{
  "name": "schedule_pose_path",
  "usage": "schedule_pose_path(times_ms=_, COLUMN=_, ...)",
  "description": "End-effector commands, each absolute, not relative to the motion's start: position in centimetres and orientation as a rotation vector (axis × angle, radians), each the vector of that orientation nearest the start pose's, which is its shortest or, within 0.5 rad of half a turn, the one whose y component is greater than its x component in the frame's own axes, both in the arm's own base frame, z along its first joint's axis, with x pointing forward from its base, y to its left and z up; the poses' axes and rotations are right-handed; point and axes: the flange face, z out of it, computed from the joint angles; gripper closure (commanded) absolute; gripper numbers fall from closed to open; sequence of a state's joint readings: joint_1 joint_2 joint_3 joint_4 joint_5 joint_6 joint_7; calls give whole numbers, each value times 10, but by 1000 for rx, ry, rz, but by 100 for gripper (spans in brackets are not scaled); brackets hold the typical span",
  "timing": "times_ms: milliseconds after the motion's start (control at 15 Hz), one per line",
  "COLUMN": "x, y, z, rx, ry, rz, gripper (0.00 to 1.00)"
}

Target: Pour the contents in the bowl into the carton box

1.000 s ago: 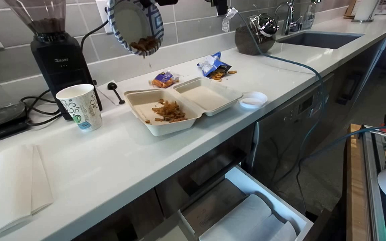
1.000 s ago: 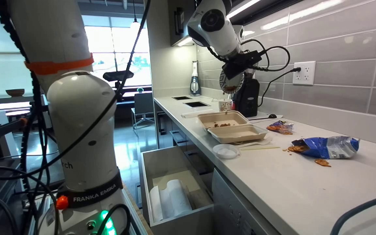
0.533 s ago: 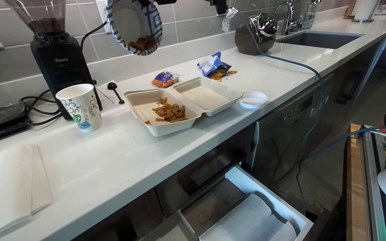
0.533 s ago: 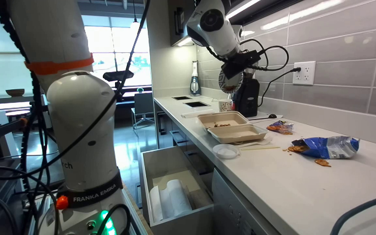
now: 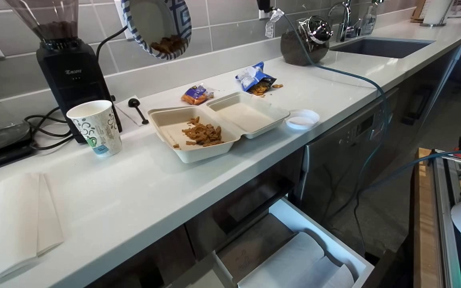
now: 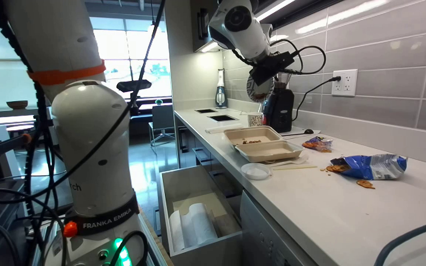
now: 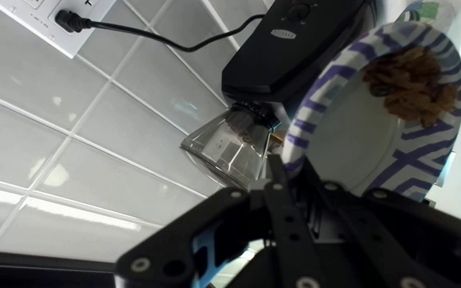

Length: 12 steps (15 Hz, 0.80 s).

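The gripper (image 7: pixel 291 167) pinches the rim of the bowl (image 5: pixel 150 22), tipped steeply on edge, mouth facing sideways, contents (image 5: pixel 169 44) low inside, the carton box (image 5: pixel 246 114) lying lengthwise along the counter (image 5: pixel 106 200).

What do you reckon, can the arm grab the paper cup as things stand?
Probably not: its gripper is shut on the bowl, leaving no jaws free, though the paper cup stands uncovered on the counter.

Looks like matt moulded pulp on clamshell takeout box (image 5: pixel 247 113), paper on bowl (image 7: pixel 348 136), smooth gloss on table (image 5: pixel 134 188) and wall tiles (image 7: pixel 134 128), matt plastic on coffee grinder (image 5: pixel 72 82).
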<state>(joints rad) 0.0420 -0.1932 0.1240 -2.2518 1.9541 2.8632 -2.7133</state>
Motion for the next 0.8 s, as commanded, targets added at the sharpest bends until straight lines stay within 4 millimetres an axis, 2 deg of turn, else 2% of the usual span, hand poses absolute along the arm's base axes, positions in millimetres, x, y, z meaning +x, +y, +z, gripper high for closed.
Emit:
schedule_pose_path(times_ms=0, x=490, y=33, z=489, rx=-2284, ry=-1517, rz=-1877, gripper=97)
schedule_pose_path(times_ms=400, x=479, y=34, z=508, rx=-2270, ry=-1566, rz=-1931, gripper=97)
schedule_pose_path(times_ms=733, x=472, y=33, z=507, rx=-2305, ry=-1619, rz=-1918, gripper=97)
